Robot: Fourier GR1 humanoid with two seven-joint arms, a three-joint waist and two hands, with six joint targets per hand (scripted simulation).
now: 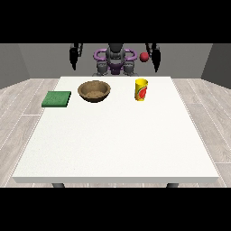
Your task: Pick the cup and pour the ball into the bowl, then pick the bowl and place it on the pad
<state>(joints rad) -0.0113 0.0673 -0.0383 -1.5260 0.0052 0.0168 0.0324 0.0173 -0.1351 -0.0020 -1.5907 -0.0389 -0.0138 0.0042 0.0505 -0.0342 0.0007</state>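
Note:
A yellow cup with a red mark stands upright on the white table at the back, right of centre. A brown wooden bowl sits to its left. A green square pad lies near the table's left edge. A red ball hangs in the air above and behind the cup, beside the hand at the view's right. That hand and the hand at the view's left are both raised behind the table's far edge, fingers pointing down, touching nothing.
The robot's torso stands behind the table's far edge. Grey wood floor surrounds the table on all sides.

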